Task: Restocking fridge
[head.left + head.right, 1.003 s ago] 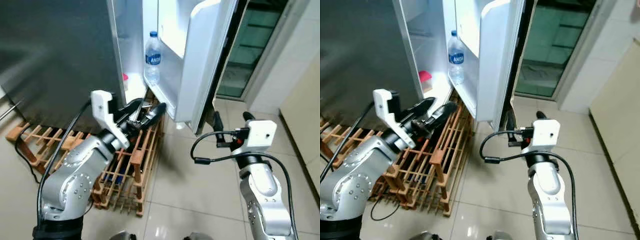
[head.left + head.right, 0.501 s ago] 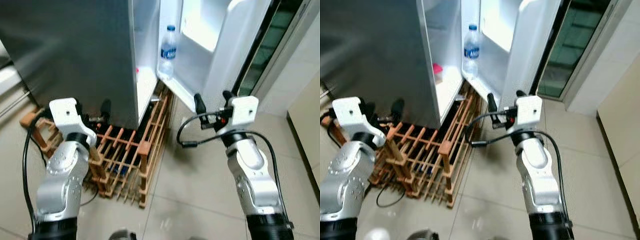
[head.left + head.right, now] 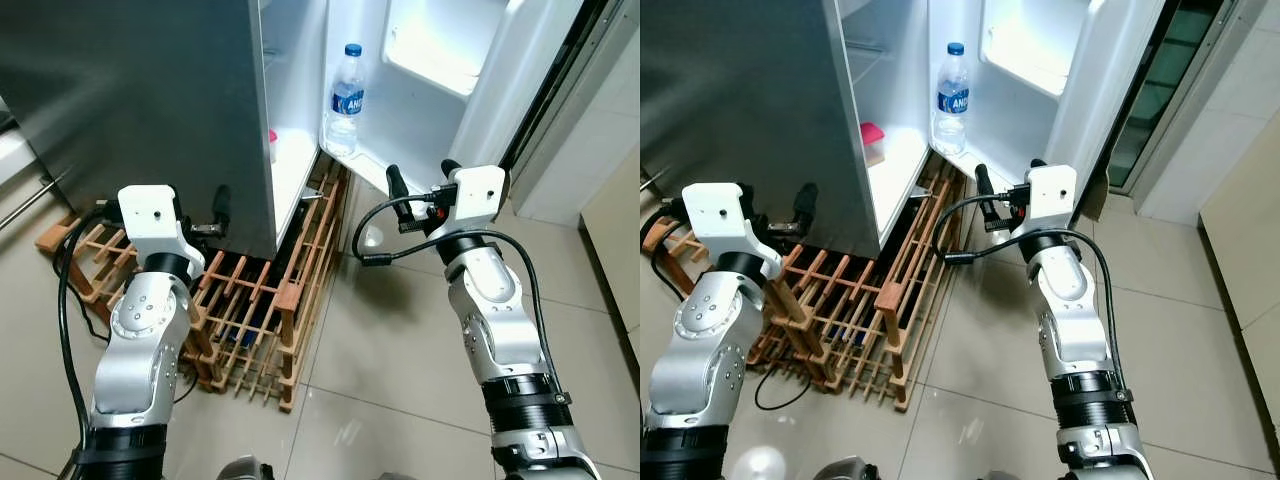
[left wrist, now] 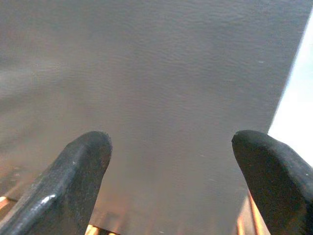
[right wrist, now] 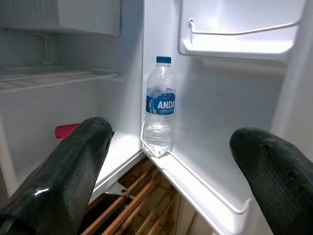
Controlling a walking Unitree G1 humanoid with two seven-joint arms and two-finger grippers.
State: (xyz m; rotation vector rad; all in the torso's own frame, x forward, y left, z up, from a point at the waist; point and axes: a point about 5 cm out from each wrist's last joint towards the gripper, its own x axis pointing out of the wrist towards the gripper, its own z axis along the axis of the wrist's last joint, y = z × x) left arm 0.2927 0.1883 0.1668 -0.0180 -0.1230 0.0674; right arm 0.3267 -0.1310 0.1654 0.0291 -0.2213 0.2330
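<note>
Clear plastic water bottle (image 3: 346, 97) stands upright in the open fridge door's (image 3: 470, 90) lowest shelf, while right gripper (image 3: 418, 180) and left gripper (image 3: 222, 203), both spread empty, hover below it.

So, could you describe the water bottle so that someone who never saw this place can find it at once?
Start at the open fridge door, white on its inner side. On its lowest door shelf stands the water bottle, upright and alone. It is clear plastic with a blue cap and blue label, unlike the red-lidded container on the shelf inside the fridge.
</note>
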